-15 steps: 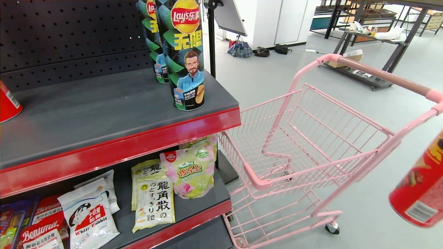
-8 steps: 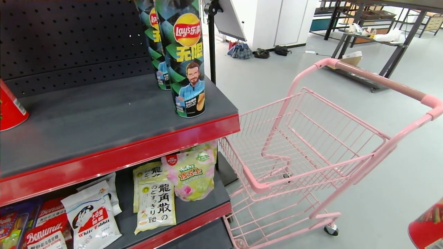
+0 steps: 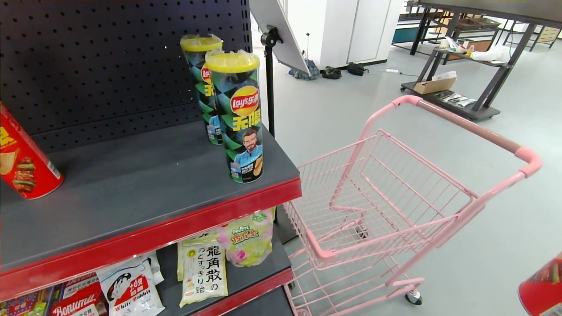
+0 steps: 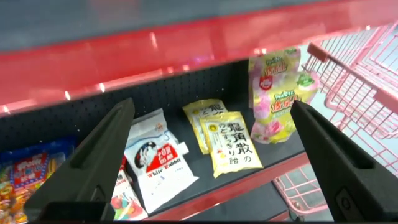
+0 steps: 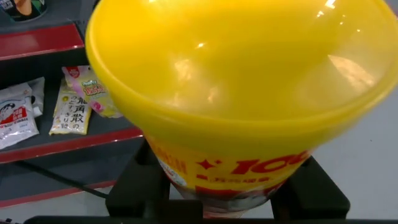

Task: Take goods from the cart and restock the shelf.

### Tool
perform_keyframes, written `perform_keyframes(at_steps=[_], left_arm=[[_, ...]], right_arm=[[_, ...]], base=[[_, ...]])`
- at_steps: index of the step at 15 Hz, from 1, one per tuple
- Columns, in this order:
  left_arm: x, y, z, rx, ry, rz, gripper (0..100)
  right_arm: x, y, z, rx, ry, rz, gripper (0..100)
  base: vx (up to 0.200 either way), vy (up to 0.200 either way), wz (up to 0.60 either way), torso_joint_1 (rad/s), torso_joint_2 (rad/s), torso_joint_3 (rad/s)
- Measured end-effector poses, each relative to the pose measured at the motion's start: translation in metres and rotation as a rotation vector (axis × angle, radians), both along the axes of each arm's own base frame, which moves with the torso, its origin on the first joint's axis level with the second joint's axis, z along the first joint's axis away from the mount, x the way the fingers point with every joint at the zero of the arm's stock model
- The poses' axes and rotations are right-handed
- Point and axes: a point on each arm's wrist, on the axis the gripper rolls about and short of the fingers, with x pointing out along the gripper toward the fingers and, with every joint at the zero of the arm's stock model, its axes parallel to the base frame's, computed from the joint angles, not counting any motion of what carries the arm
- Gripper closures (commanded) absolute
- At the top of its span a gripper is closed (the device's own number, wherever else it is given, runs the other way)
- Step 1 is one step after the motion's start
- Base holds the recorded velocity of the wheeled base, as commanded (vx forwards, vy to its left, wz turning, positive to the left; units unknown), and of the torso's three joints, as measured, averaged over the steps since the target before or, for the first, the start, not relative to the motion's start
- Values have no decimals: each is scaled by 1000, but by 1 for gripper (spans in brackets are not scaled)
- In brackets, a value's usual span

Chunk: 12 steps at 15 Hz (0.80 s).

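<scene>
Grey shelf with two dark tubes, pink cart alongside. Left gripper spread wide, empty (snack bags beyond); right gripper clamped around yellow-lidded red can, low beside cart.

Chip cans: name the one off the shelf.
The red can gripped by the right tool. The other red can and both green cans sit on the upper shelf.
</scene>
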Motion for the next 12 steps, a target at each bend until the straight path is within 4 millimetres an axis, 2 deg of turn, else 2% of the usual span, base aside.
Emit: perform_keyframes(at_steps=[3,9,12], left_arm=[[0,0,0,0,0,0,0],[0,0,0,0,0,0,0],[0,0,0,0,0,0,0]], right_arm=[[1,0,0,-5,0,3,100],[7,1,6,-6,1,1,100],[12,2,10,-16,6,-2,100]], base=[[0,0,0,220,-598,-375],[0,0,0,168,-416,-252],[0,0,600,36,-87,-49]])
